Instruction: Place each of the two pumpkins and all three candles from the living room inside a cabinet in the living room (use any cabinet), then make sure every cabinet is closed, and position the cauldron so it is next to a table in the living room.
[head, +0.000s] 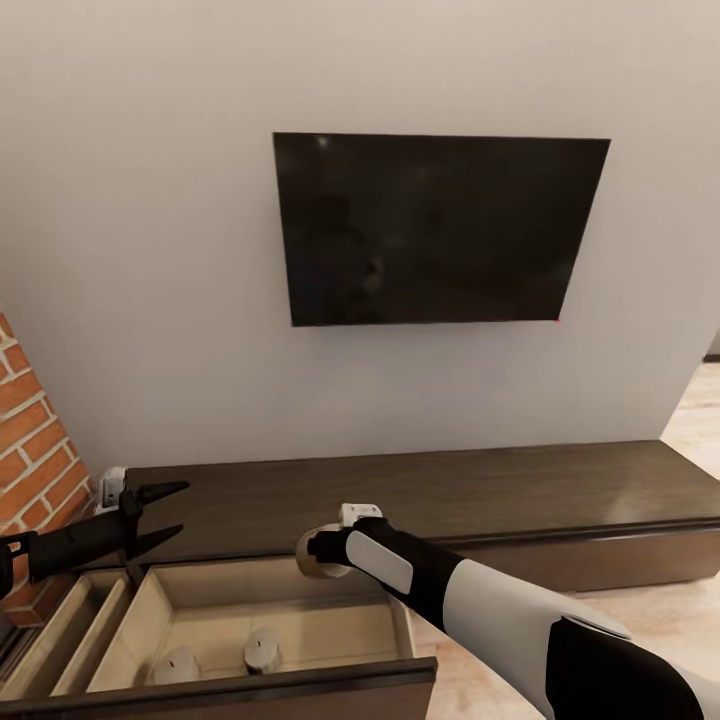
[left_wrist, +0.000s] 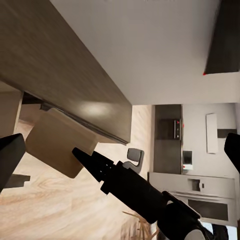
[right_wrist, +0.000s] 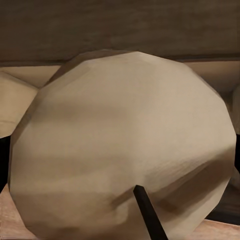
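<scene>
The long dark brown cabinet (head: 450, 490) runs along the wall, with one wide drawer (head: 280, 600) pulled out towards me. Two pale candles (head: 177, 665) (head: 262, 650) stand on the drawer's beige floor near its front. My right gripper (head: 325, 550) hangs over the drawer's back edge, shut on a third candle (head: 308, 566); up close in the right wrist view this candle (right_wrist: 120, 145) shows its round top and dark wick. My left gripper (head: 178, 510) is open and holds nothing, beside the cabinet's left end. The left wrist view looks along the cabinet top (left_wrist: 60, 65) and open drawer (left_wrist: 60, 145).
A black TV (head: 440, 230) hangs on the white wall above the cabinet. A brick wall (head: 30, 450) closes the left side. Another pale open compartment (head: 70, 630) lies left of the drawer. Light wood floor (head: 690, 420) shows at the right.
</scene>
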